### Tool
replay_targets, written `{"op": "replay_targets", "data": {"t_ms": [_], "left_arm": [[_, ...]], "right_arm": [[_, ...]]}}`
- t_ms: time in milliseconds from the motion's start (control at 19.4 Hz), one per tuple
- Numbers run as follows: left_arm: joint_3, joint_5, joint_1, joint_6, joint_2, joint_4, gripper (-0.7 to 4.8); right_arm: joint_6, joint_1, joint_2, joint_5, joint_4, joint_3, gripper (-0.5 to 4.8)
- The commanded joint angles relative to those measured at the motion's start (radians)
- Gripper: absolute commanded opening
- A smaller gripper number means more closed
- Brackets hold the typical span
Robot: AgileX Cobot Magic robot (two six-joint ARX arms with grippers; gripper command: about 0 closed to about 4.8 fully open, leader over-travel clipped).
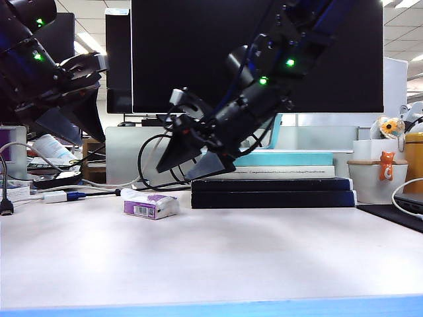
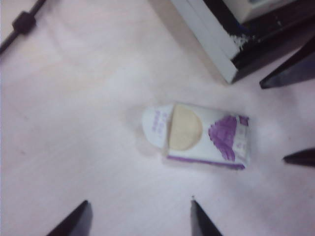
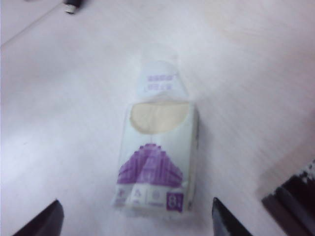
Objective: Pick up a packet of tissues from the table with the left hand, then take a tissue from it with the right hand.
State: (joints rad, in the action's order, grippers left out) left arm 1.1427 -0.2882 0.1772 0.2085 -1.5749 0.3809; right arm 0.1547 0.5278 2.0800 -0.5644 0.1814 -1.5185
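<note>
Soft purple-white packet of tissues flap peeled, left pincer and right pincer released.

Flap-open packet of tissues flat on table, beyond parted left tool fingertips.

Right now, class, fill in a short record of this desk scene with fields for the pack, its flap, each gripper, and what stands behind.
pack: packet of tissues, purple and white, lying on the table, held by nothing
flap: peeled open, pale tissue showing in the opening
left gripper: raised at the left of the exterior view, above the packet, fingers apart, empty
right gripper: reaching down across the middle, above and just right of the packet, jaws apart, empty
behind: stacked books, a monitor, a white container
</note>
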Motion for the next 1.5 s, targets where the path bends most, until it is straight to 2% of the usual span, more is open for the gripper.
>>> {"op": "replay_targets", "data": {"t_ms": [52, 206, 464, 773, 825, 877, 928, 980, 1083, 1238, 1495], "left_arm": [[0.001, -0.031, 0.0, -0.002, 0.002, -0.023, 2.67], [0.001, -0.031, 0.0, -0.003, 0.002, -0.016, 2.67], [0.001, -0.031, 0.0, 0.0, 0.002, 0.002, 2.68], [0.001, -0.032, 0.0, 0.0, 0.002, 0.003, 2.67], [0.001, -0.031, 0.0, 0.001, 0.002, 0.003, 2.68], [0.001, -0.031, 0.0, 0.001, 0.002, 0.003, 2.68], [0.001, -0.031, 0.0, 0.001, 0.002, 0.003, 2.68], [0.001, -0.031, 0.0, 0.001, 0.002, 0.002, 2.68], [0.001, -0.031, 0.0, 0.001, 0.002, 0.001, 2.68], [0.001, -0.065, 0.0, 0.0, 0.003, 0.006, 2.68], [0.001, -0.176, 0.0, 0.004, 0.009, 0.031, 2.67]], "right_arm": [[0.006, 0.03, 0.019, 0.034, -0.083, -0.006, 3.67], [0.006, 0.047, 0.048, 0.084, -0.092, -0.011, 3.59], [0.005, 0.047, 0.089, 0.102, -0.091, -0.046, 3.59], [0.002, 0.055, 0.14, 0.117, -0.079, -0.075, 3.34], [0.002, 0.058, 0.151, 0.117, -0.066, -0.083, 3.11], [0.002, 0.059, 0.158, 0.117, -0.053, -0.093, 2.41], [0.002, 0.059, 0.158, 0.118, -0.051, -0.095, 1.3], [0.002, 0.059, 0.158, 0.118, -0.051, -0.097, 0.79], [0.002, 0.058, 0.157, 0.132, -0.04, -0.107, 0.24], [0.011, 0.058, 0.141, 0.186, 0.004, -0.143, 0.19], [0.138, 0.056, 0.039, 0.279, 0.142, -0.217, 0.16]]}}
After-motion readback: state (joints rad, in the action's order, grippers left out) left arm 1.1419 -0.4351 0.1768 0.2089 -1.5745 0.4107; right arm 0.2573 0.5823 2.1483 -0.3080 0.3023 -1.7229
